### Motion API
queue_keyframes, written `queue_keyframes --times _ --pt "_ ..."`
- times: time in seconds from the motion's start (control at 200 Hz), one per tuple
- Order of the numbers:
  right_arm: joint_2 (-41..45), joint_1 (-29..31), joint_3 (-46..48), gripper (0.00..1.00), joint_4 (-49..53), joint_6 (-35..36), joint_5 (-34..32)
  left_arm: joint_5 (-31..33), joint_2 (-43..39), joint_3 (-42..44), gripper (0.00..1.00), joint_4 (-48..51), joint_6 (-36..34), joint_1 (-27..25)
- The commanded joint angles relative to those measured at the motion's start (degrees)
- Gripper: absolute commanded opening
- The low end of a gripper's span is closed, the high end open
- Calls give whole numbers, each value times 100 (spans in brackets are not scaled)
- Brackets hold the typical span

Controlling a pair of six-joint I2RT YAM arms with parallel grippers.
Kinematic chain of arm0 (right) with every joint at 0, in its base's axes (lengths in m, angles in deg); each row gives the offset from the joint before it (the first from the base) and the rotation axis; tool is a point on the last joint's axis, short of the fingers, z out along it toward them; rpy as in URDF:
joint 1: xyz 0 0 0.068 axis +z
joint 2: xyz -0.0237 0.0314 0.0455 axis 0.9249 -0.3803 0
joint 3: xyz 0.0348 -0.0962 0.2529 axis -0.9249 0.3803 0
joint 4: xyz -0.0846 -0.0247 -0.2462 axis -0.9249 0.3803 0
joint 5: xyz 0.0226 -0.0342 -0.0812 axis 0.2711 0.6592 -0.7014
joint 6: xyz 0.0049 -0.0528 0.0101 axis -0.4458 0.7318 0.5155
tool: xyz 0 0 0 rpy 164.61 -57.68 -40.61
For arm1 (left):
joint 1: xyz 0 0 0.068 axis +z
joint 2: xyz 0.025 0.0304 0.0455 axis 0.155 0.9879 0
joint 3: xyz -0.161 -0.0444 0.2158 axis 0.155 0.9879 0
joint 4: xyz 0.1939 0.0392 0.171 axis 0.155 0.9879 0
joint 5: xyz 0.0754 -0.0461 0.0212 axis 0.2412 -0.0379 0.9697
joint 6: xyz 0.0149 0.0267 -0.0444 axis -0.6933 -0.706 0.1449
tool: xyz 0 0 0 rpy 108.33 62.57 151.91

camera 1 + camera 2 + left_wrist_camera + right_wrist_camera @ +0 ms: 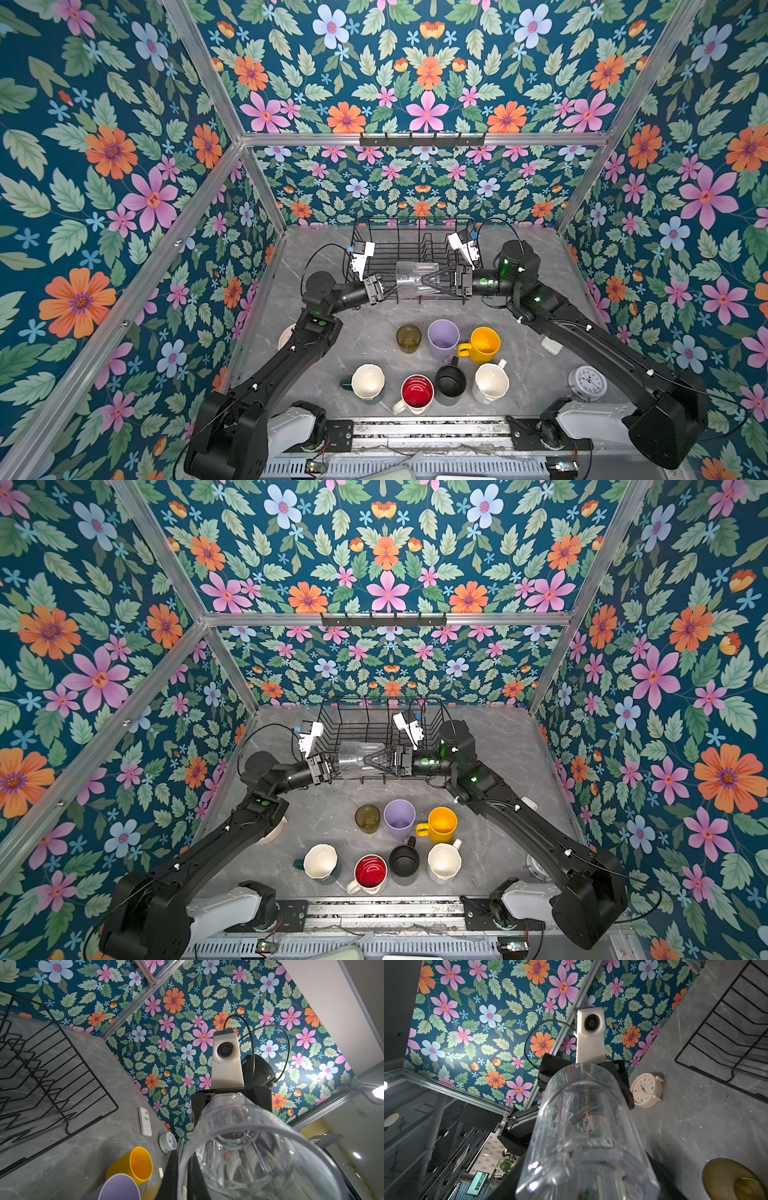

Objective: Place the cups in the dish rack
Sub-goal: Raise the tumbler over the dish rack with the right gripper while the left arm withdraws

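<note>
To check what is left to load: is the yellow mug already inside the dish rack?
No, the yellow mug stands on the table beside the lilac tumbler, outside the dish rack.

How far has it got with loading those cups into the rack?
Nothing loaded yet: the dish rack holds no cups. In hand: the clear glass, held sideways in the air between the left gripper and right gripper, by the rack's near side. Left: seven more on the table, such as the yellow mug.
</note>
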Motion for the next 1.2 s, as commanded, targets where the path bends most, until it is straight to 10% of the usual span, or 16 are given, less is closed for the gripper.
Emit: queue_keyframes --times 0.0,0.63,1.195 --pt "14 15 -26 13 376 308 -355 -15 -45 -43 2 -224 105 -13" --pt "288 10 -124 12 603 448 -464 57 -119 -83 64 98 -135 13" --pt "802 -373 -1163 11 3568 1781 -1709 1840 -976 -623 85 3783 -2238 896"
